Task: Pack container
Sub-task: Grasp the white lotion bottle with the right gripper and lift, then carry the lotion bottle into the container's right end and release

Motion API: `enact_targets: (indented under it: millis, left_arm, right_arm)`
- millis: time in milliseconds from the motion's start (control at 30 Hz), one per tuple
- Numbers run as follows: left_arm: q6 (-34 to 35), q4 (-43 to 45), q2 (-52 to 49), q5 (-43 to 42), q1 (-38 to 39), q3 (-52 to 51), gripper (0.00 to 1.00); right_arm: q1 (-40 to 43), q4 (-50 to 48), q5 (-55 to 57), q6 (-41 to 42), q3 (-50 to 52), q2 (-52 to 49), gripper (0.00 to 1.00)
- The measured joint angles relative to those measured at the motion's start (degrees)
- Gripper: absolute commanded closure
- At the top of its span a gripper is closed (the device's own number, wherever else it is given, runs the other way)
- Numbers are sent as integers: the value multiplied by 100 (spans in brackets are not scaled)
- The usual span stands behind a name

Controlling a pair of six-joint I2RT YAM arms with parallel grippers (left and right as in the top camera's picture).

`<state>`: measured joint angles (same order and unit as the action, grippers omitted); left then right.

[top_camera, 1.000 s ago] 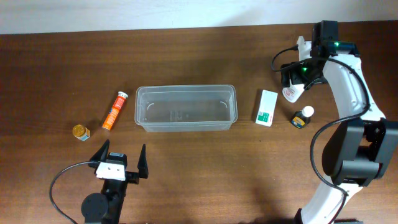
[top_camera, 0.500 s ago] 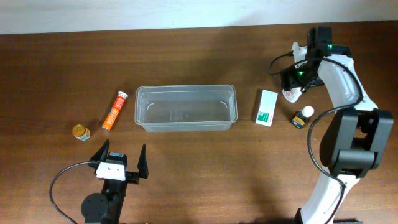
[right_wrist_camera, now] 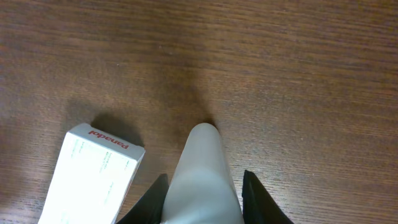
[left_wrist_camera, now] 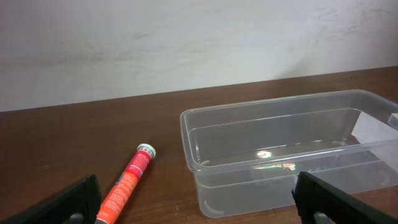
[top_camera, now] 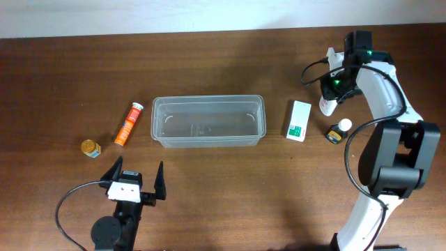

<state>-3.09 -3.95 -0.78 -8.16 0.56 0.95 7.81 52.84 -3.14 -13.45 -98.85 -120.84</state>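
Observation:
The container (top_camera: 208, 99) is a clear rectangular tub at the table's middle, with nothing inside; the left wrist view shows its near corner (left_wrist_camera: 273, 118). My right gripper (top_camera: 329, 97) is at the far right, shut on a white tube (top_camera: 326, 105). In the right wrist view the black fingers (right_wrist_camera: 252, 190) press both sides of that tube (right_wrist_camera: 202, 168), and the gripper (right_wrist_camera: 204, 186) points down at the wood. My left gripper (top_camera: 134, 180) stands open near the front edge, short of the tub, its jaws (left_wrist_camera: 196, 190) wide apart and holding nothing.
An orange tube (top_camera: 129, 124) (left_wrist_camera: 127, 183) and a small yellow jar (top_camera: 90, 148) lie left of the tub. A white-and-green carton (top_camera: 300, 120) (right_wrist_camera: 93, 177) and a small dark bottle with a white cap (top_camera: 339, 131) lie to its right, close to the right gripper.
The right gripper's fingers have shut on the white tube, and the right arm has shifted slightly. The left arm has not moved.

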Motion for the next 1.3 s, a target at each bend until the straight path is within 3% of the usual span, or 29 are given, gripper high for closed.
enact_targets:
  millis: [233, 467, 667, 833, 1067, 1300]
  left_arm:
    - [0, 0, 0, 2, 0, 0, 1]
    - [0, 0, 0, 0, 0, 0, 1]
    - [0, 0, 0, 0, 0, 0, 1]
    - [0, 0, 0, 2, 0, 0, 1]
    - [0, 0, 0, 0, 0, 0, 1]
    - [0, 0, 0, 2, 0, 0, 1]
  right_arm:
    - [2, 601, 24, 129, -291, -13, 76]
    - [4, 1906, -153, 457, -1674, -13, 76]
    - [4, 2992, -1408, 592, -2938, -4, 76]
    - [-74, 3250, -2673, 638, -3340, 13, 75]
    - [-988, 3185, -3335, 721, -3357, 20, 75]
    - [-2280, 3106, -2138, 1088, -3357, 20, 75]
